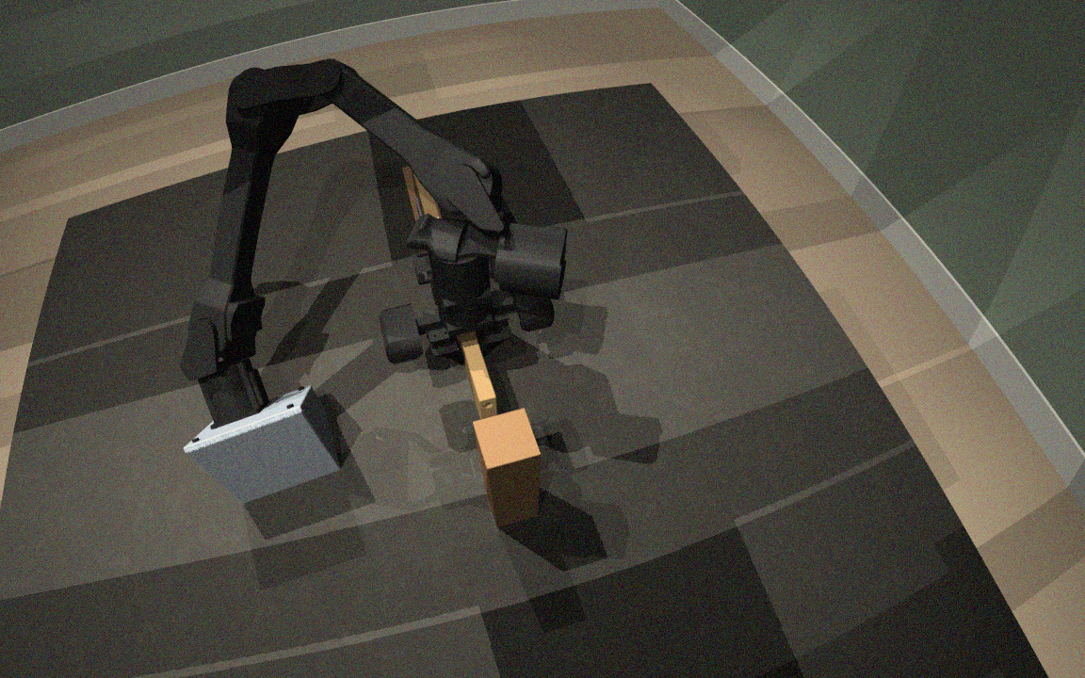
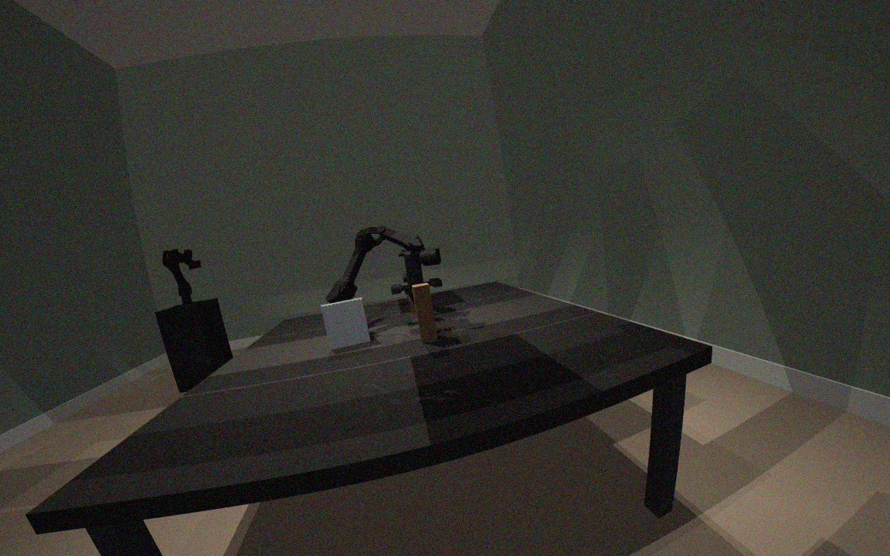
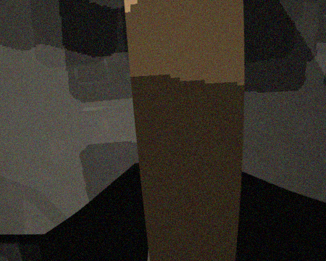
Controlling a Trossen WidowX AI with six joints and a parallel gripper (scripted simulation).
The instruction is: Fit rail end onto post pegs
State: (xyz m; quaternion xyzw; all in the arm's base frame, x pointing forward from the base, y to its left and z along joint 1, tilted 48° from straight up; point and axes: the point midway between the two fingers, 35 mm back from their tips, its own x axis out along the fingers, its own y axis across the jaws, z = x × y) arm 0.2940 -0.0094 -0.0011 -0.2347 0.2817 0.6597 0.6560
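the gripper [image 1: 455, 335] points down over the dark table [image 1: 740, 421] and pinches the wooden rail [image 1: 477, 379] partway along its length, on the side of the post [image 1: 510, 463] away from the camera. the rail's near end is still short of the post, with a gap between them. beyond the gripper, the rail's far stretch [image 1: 418, 195] runs under the arm [image 1: 412, 143]. left of the post stands the arm's grey base block [image 1: 264, 443].
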